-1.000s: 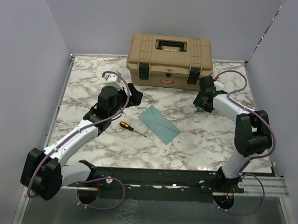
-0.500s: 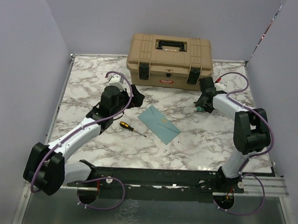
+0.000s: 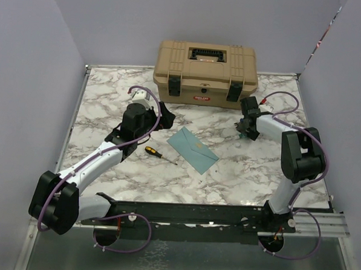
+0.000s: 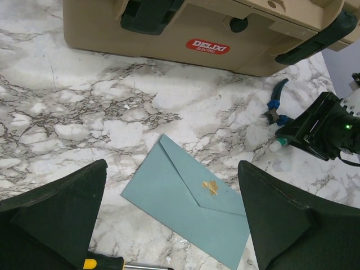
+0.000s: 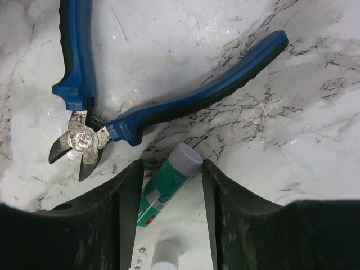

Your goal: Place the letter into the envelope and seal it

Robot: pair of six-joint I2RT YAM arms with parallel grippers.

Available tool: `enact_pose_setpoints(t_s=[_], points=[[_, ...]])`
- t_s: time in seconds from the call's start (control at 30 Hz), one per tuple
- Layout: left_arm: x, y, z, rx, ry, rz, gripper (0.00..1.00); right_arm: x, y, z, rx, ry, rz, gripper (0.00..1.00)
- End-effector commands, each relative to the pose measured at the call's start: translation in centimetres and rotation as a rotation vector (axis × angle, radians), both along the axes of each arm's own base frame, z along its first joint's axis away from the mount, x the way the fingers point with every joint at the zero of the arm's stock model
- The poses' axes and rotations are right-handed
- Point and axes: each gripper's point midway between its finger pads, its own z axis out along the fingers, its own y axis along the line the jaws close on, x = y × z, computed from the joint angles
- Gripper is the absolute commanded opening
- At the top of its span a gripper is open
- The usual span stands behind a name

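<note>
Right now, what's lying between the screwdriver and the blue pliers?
The teal envelope, lying flat on the marble table. The left wrist view shows it between the screwdriver and the pliers.

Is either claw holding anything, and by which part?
Left gripper: nothing. Right gripper straddles the middle of a glue stick lying flat; actual grip cannot be told.

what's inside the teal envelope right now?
Not visible. The envelope lies flat on the table, flap folded down, a gold mark at its tip; the paper covers any contents.
</note>
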Motion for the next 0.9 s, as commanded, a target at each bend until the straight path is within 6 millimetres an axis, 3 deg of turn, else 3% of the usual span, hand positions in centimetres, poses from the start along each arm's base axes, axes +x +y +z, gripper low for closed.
enact_pose_setpoints(t_s=[0.0, 0.07, 0.23, 0.4, 0.63, 0.87], points=[[0.3, 0.0, 0.0, -0.007, -0.009, 0.004, 0.99, -0.5, -0.2, -1.1, 0.005, 0.026, -0.009, 0.49], [0.2, 0.0, -0.1, -0.007, -0.007, 0.004, 0.99, -0.6, -0.3, -0.9, 0.005, 0.022, -0.004, 0.47], [0.3, 0.0, 0.0, -0.012, -0.007, 0.003, 0.99, -0.9, -0.2, -0.8, 0.008, 0.027, 0.017, 0.28], [0.3, -0.2, 0.0, -0.048, 0.004, 0.013, 0.99, -1.0, -0.2, -0.2, 0.01, 0.011, 0.026, 0.17], [0.2, -1.6, -0.1, -0.099, 0.036, -0.047, 0.99, -0.5, 1.8, 4.8, 0.13, -0.168, 0.107, 0.15], [-0.9, -5.4, 2.3, -0.207, 0.003, -0.262, 0.99, 0.3, 6.5, 12.8, 0.335, -0.426, 0.329, 0.15]])
